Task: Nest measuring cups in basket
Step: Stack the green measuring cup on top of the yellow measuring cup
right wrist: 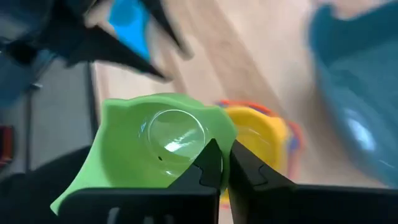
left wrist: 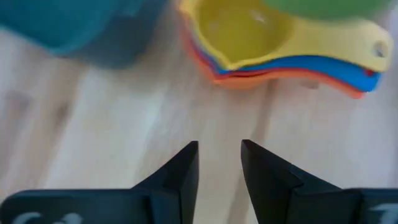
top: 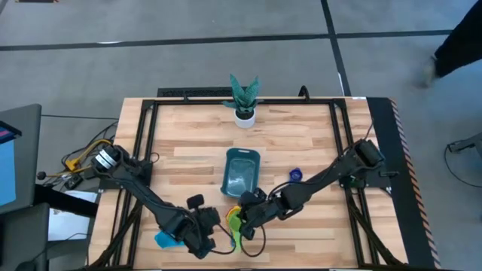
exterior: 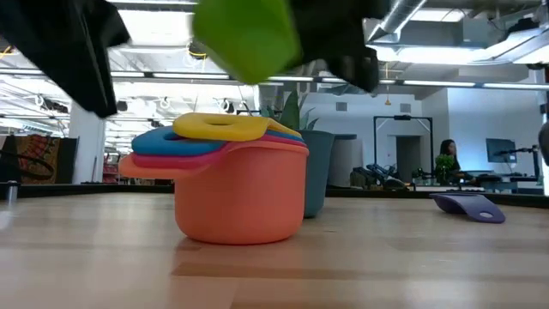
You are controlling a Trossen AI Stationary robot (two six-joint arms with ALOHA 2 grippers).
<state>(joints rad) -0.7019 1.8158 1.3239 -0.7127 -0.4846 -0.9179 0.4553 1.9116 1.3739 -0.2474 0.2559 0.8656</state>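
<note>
An orange cup (exterior: 244,197) stands on the table near the front edge with red, blue and yellow cups (left wrist: 249,28) nested in it. My right gripper (top: 245,217) is shut on the green cup (right wrist: 155,140), which hangs above the stack (exterior: 249,34). My left gripper (left wrist: 219,163) is open and empty, just left of the stack (top: 211,229). The dark teal basket (top: 241,172) stands behind the stack. A dark blue cup (top: 295,175) lies to the basket's right. A light blue cup (top: 164,239) lies by the left arm. My right gripper pinches the green cup's wall at its rim (right wrist: 225,134), one finger inside the bowl (right wrist: 208,165) and one outside. The cup is lifted clear, mouth toward the wrist camera, over the yellow cup (right wrist: 261,134).
A small white pot with a green plant (top: 244,102) stands at the table's far edge. Black frame rails (top: 143,150) run along the table's left, right and far sides. Bare wood lies between the basket and the pot.
</note>
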